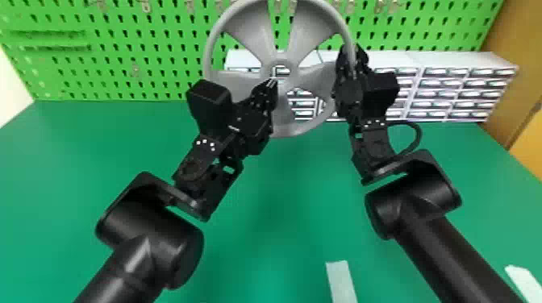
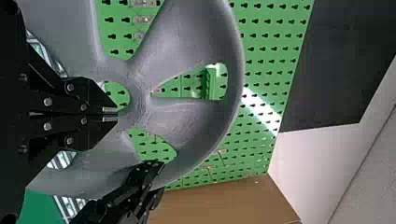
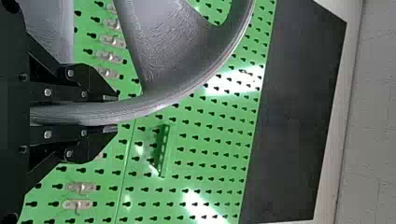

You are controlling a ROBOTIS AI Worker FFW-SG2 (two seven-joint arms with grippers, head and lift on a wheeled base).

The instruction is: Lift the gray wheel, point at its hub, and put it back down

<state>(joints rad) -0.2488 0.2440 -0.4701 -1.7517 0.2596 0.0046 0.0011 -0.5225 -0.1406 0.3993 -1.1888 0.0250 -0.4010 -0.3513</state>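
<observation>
The gray wheel (image 1: 258, 24) is held upright above the table, its spoked face toward the head camera. My right gripper (image 1: 354, 54) is shut on the rim at the wheel's right side; in the right wrist view the rim runs between the fingers of that right gripper (image 3: 112, 112). My left gripper (image 1: 274, 82) is shut with nothing in it, its tips in front of the wheel just below the hub hole. In the left wrist view the left gripper (image 2: 114, 114) has its tips by the edge of the hub (image 2: 139, 95); whether they touch it I cannot tell.
Behind the wheel stand a green pegboard (image 1: 153, 52) and, to the right, a white drawer rack (image 1: 439, 60). The green table (image 1: 282, 221) lies below, with a white strip (image 1: 341, 282) near its front edge.
</observation>
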